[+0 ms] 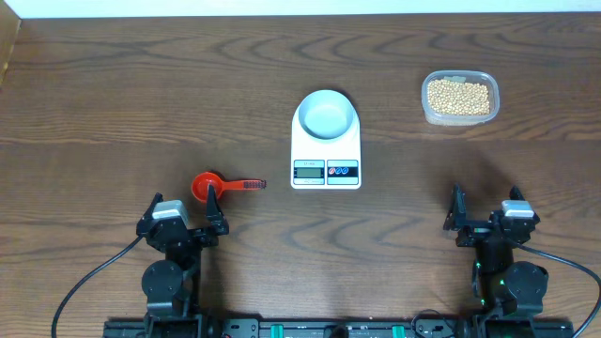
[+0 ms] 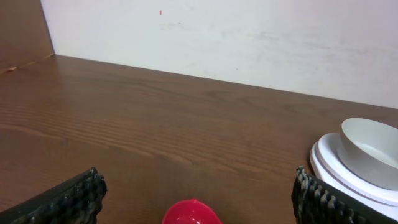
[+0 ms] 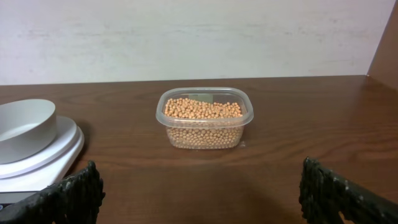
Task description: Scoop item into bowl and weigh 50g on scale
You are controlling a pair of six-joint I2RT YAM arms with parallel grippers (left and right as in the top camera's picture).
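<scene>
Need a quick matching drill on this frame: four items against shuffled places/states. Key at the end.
Items:
1. bowl
2. red scoop
3. beans
4. scale

Places/states:
A. in the clear tub, far right
B. mid-table, carrying the bowl
C. empty, sitting on the scale
D. lying close by the left gripper

Pairs: 1-C, 2-D, 3-A, 4-B

table (image 1: 113,103): dark brown wood, wavy grain, matte top | wall (image 2: 249,37): off-white, faintly scuffed, rises from the table's far edge | side panel (image 2: 22,28): brown board at the far left corner | light: soft, even, faint shadows
</scene>
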